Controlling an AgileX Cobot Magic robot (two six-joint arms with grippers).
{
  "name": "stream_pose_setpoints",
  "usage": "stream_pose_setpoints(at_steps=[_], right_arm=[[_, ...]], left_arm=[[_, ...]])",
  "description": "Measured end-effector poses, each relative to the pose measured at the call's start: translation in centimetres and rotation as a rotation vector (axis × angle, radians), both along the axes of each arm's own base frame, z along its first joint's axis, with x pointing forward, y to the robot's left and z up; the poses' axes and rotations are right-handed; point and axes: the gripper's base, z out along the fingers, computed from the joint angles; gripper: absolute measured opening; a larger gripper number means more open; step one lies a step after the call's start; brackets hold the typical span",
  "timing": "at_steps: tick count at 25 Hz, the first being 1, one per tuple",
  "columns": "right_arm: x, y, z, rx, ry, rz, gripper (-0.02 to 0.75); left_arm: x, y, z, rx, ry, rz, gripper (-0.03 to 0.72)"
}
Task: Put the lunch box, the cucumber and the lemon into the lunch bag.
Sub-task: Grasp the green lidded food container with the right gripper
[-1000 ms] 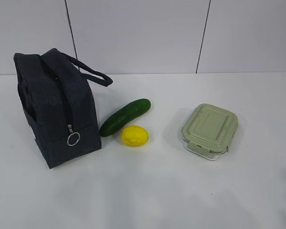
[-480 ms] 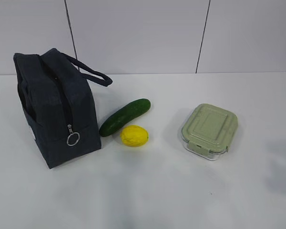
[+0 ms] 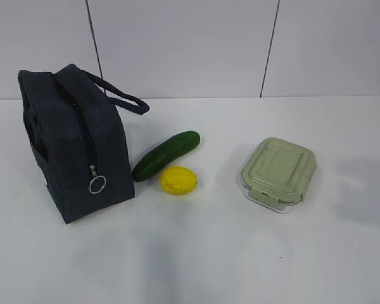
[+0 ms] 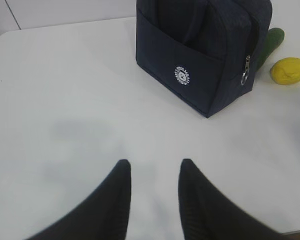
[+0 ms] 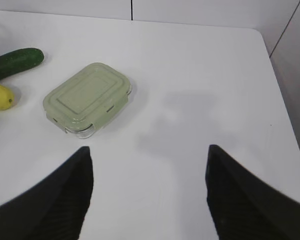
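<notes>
The navy lunch bag [image 3: 76, 142] stands at the left of the white table with its zipper ring pull [image 3: 97, 184] hanging at the front; the left wrist view shows the lunch bag [image 4: 200, 55] too. To its right lie the dark green cucumber [image 3: 166, 155] and the yellow lemon [image 3: 178, 180]. Further right sits the lunch box [image 3: 278, 173] with its sage-green lid. My left gripper [image 4: 154, 165] hovers open over bare table, short of the bag. Nothing sits between the wide-open fingers of my right gripper [image 5: 149, 150], which is to the right of the lunch box [image 5: 87, 97]. Neither gripper shows in the exterior view.
A white tiled wall [image 3: 190, 44] rises behind the table. The table's right edge [image 5: 285, 110] runs close to the right gripper. Bare tabletop [image 3: 209, 253] lies in front of the objects.
A faint shadow has spread over the table right of the lunch box. The objects have not moved.
</notes>
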Motion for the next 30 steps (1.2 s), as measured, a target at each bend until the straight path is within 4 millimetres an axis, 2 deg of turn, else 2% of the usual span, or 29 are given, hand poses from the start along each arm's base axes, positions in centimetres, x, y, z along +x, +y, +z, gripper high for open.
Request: stream_pose_setpoints(at_steps=[12,22,30], right_arm=[[3.7,0.5,-0.8,0.054,0.072,0.014,0.534],[6.3,1.3,-1.8,0.179,0.156,0.019,0.534],[8.8,1.8,-0.6,0.248,0.200,0.016,0.534]], left_arm=[[0.0,0.0,0.0,0.000,0.000,0.000,0.236],[0.0,0.0,0.0,0.000,0.000,0.000,0.236],[0.0,0.0,0.0,0.000,0.000,0.000,0.236]])
